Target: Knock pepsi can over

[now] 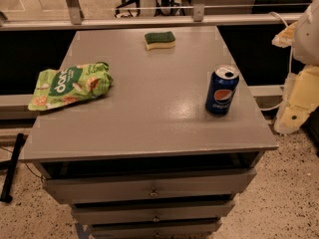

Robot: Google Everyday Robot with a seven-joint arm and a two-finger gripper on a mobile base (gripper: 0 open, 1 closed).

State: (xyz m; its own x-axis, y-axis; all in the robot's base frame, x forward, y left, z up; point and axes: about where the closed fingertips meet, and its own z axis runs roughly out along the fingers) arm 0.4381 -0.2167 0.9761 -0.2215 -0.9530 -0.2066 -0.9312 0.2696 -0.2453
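The pepsi can (222,90) stands upright near the right edge of the grey cabinet top (149,108). It is dark blue with the round red-white-blue logo and an opened silver top. My arm comes in at the right edge of the view, and the gripper (295,108) hangs beside the cabinet, to the right of the can and apart from it. Nothing touches the can.
A green snack bag (70,85) lies at the left edge of the top. A green-and-yellow sponge (160,40) lies near the back. Drawers (149,187) sit below the front edge. A metal rail (149,21) runs behind the cabinet.
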